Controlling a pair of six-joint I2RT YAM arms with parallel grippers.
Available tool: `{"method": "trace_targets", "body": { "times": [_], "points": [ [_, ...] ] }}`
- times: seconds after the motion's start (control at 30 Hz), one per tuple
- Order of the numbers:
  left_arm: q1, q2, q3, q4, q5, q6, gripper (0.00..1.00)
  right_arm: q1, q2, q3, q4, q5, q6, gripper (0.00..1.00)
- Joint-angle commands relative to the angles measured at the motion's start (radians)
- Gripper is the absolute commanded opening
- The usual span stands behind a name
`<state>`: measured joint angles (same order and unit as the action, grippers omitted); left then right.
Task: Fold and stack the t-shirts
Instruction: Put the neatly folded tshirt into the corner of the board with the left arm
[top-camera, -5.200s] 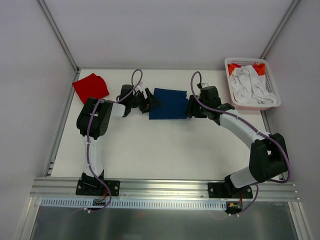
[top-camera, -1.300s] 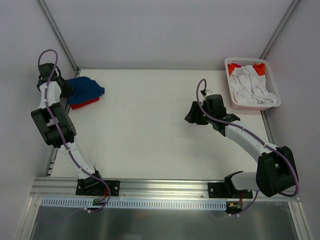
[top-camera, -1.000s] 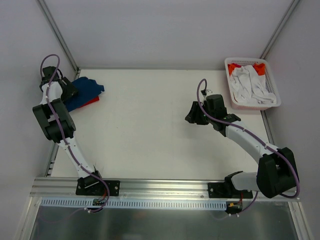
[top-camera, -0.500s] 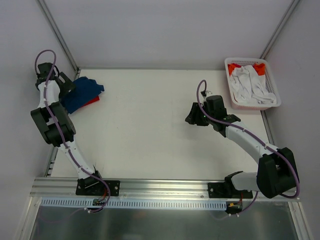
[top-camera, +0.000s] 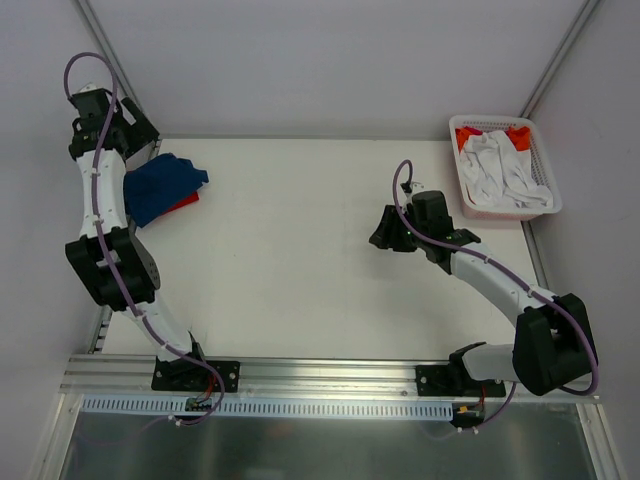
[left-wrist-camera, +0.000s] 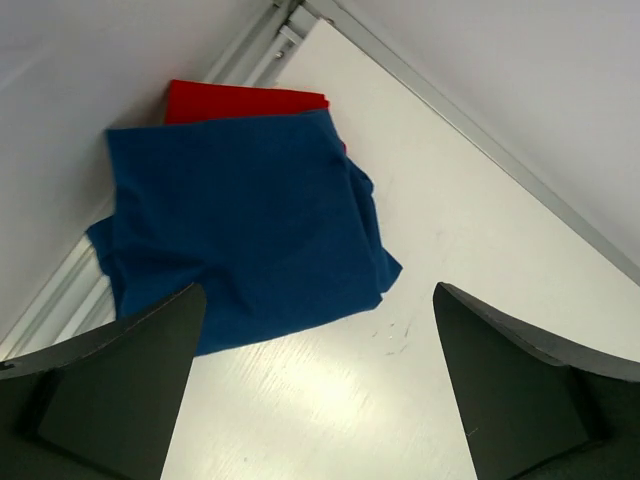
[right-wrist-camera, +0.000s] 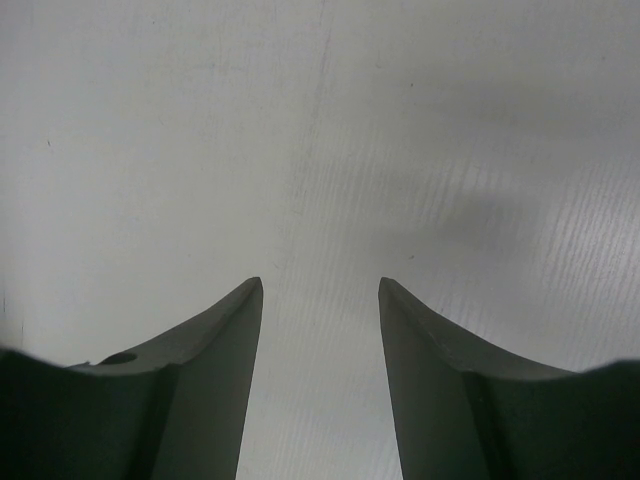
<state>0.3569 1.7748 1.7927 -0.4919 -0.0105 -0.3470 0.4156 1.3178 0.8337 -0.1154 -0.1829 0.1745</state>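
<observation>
Loosely folded, the navy shirt (left-wrist-camera: 240, 220) sits askew on the red shirt (left-wrist-camera: 240, 100) in the far-left corner of the desk (top-camera: 300, 250), under the wide-open left gripper (left-wrist-camera: 318, 288); the right gripper (right-wrist-camera: 320, 285) gapes empty. The rumpled overhang may slump.

Top view high overhead; wrist views nearer, facing down; all share table (top-camera: 300, 300).

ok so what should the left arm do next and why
Probably draw the left gripper back toward the table's middle. It hangs open and empty over the corner, where the navy shirt lies rumpled on the red shirt, so that stack looks placed. More cloth waits in the basket.
</observation>
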Motion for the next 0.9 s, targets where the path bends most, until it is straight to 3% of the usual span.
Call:
{"method": "trace_targets", "body": {
  "times": [0.0,0.27,0.5,0.63,0.87],
  "points": [
    [-0.025,0.118,0.066,-0.01,0.035,0.019,0.99,-0.003,-0.023,-0.01,0.026,-0.017,0.008,0.53],
    [-0.035,0.334,0.152,-0.019,-0.025,0.032,0.99,-0.005,-0.035,-0.012,0.011,-0.003,-0.004,0.53],
    [-0.035,0.4,0.132,-0.057,-0.057,0.023,0.99,-0.006,-0.023,-0.001,0.013,-0.006,-0.004,0.54],
    [-0.036,0.425,0.073,-0.068,0.003,0.028,0.99,-0.006,-0.025,0.002,0.014,-0.006,-0.004,0.54],
    [-0.105,0.456,0.025,-0.1,0.017,0.149,0.99,-0.006,-0.057,-0.016,0.023,-0.012,0.008,0.53]
  ]
}}
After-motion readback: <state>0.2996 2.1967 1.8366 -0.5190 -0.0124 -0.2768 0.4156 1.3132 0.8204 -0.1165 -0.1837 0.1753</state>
